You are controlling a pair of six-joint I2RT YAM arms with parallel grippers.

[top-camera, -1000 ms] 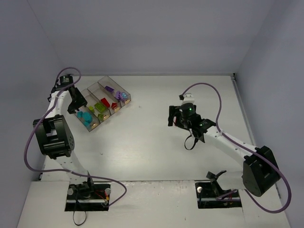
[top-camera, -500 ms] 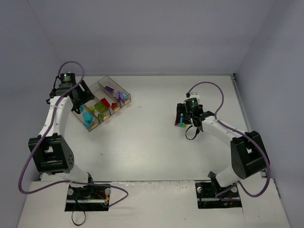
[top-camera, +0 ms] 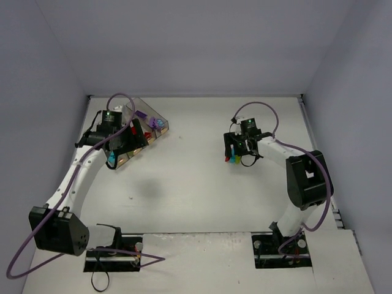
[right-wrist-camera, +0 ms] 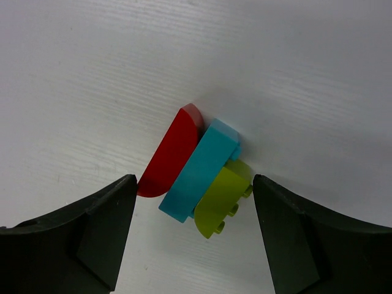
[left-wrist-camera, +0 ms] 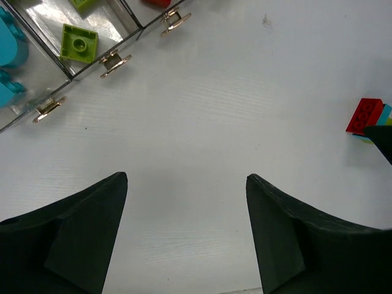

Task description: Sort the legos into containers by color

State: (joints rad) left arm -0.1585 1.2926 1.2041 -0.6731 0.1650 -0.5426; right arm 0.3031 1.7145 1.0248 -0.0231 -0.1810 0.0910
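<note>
Our right pincer [right-wrist-camera: 191, 177] stands wide open and holds nothing. Its 2 dark fingers [right-wrist-camera: 92, 233] hang on either side of a small stack of 3 bricks without touching it. The stack lies on its side on the white table [top-camera: 196, 184]. A red brick [right-wrist-camera: 171, 153] with a rounded end is at 1 end, a flat cyan brick [right-wrist-camera: 199, 168] is pressed against it in the middle, and a lime green brick [right-wrist-camera: 220, 199] is at the other end, its studs pointing away from the rest. From above, this stack lies right of the table's middle, well apart from the bins.

Our left pincer [left-wrist-camera: 184, 177] is open too, with nothing between its jaws and only bare table under the gap. It hangs near the front edge of the row of clear bins [top-camera: 149, 107], which stands at the far left of the table. Small brass clasps [left-wrist-camera: 113, 61] line that front edge. In the left wrist view, 1 bin holds a square lime green brick [left-wrist-camera: 78, 43]. The bin on its left holds cyan pieces [left-wrist-camera: 9, 49], and the bin on its right shows a bit of red [left-wrist-camera: 156, 2] at the picture's top edge. From above, the farthest bin holds a purple brick [top-camera: 141, 114] and a round purple piece [top-camera: 158, 124]. The left arm covers part of the nearer bins there. The 3-brick stack also shows at the right edge of the left wrist view.
</note>
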